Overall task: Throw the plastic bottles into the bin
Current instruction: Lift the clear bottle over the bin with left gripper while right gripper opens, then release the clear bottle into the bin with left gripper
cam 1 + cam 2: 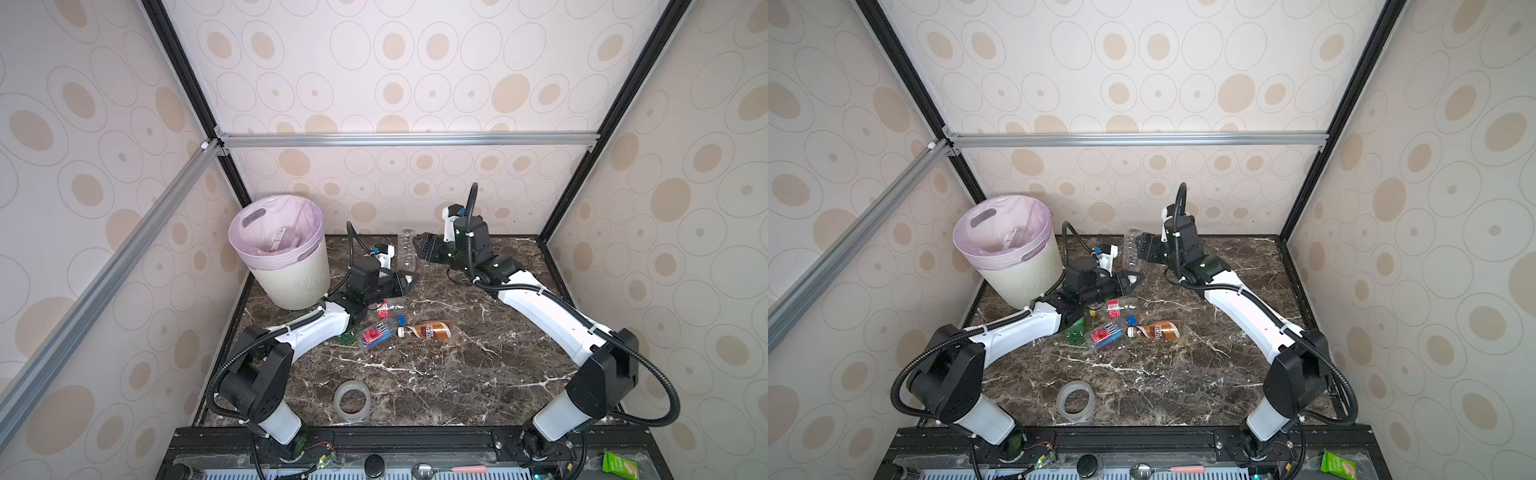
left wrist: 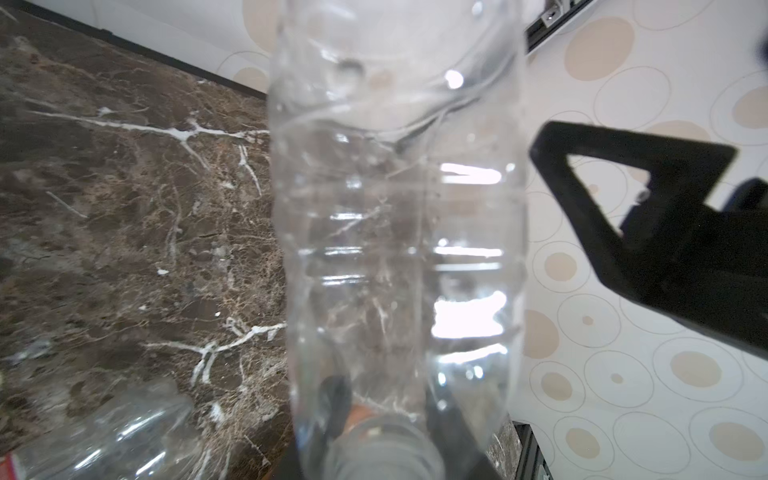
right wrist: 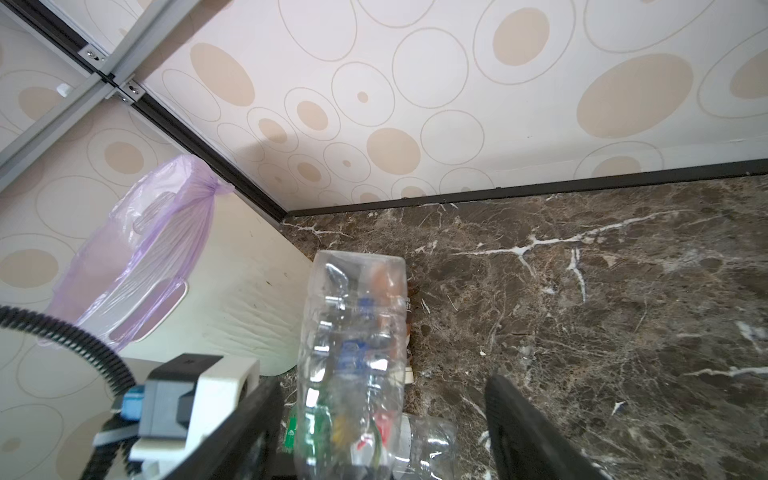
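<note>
Nearest on the marble tabletop [image 1: 478,374] lies a clear tape ring [image 1: 352,401], which is no part of the job. Beyond it sits a cluster of bottles on their sides. One is a blue-capped Fiji bottle [image 1: 376,332] whose label seems to read "FIJI" over a red flower. Just beside it is a brown-wrapped bottle [image 1: 428,330] with lettering too small to read surely, and a green bottle [image 1: 345,337] is half hidden under the left arm. A little further back is a clear red-labelled bottle [image 1: 388,306]. Past these, the left gripper [image 1: 411,279] is clamped on the neck of a label-free clear bottle [image 1: 406,249], which stands upright with neck down and base up. The right gripper [image 1: 419,247] straddles its upper body. In the right wrist view its jaws stand apart, with daylight on either side of the bottle. The bin [image 1: 291,286], lined with a lilac bag and already holding at least one bottle, stands near the left gripper on its outer side. The left arm is therefore much the nearer, and I judge the carry to the bin is its job.
</note>
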Motion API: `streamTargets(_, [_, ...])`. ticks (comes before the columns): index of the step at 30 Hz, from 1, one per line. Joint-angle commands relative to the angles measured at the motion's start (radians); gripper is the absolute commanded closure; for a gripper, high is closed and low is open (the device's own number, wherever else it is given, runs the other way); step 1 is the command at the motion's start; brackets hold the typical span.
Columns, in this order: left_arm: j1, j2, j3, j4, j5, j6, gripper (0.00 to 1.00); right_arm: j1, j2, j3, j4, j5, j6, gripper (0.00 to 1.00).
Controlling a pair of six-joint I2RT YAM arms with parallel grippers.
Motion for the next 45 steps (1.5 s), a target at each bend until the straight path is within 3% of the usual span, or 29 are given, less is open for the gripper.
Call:
streamTargets(1, [0.044, -0.056, 0.088, -0.128, -0.044, 0.068, 0.76, -0.005, -0.059, -0.019, -0.014, 0.036, -0.022, 0.15])
streamTargets(5, [0.107, -0.092, 0.147, -0.230, -0.060, 0.121, 0.75, -0.001, -0.093, -0.014, -0.018, 0.008, -0.047, 0.00])
streamTargets(14, [0.188, -0.127, 0.416, -0.465, -0.155, 0.291, 0.75, 0.096, -0.150, -0.042, 0.123, -0.063, -0.210, 0.00])
streamTargets(23, [0.221, -0.134, 0.777, -0.695, -0.469, 0.563, 0.74, 0.168, -0.141, 0.009, 0.199, -0.160, -0.317, 0.00])
streamTargets(32, [0.248, -0.186, 0.904, -0.752, -0.688, 0.736, 0.73, 0.184, -0.096, 0.126, 0.201, -0.198, -0.376, 0.00])
streamTargets(41, [0.330, -0.208, 0.850, -0.732, -0.724, 0.711, 0.71, 0.185, -0.033, 0.171, 0.187, -0.203, -0.351, 0.00])
streamTargets(43, [0.396, -0.180, 0.817, -0.773, -0.683, 0.633, 0.70, 0.185, -0.029, 0.167, 0.186, -0.200, -0.345, 0.00])
streamTargets(45, [0.489, -0.126, 0.804, -0.856, -0.527, 0.517, 0.67, 0.185, -0.033, 0.156, 0.181, -0.197, -0.345, 0.00])
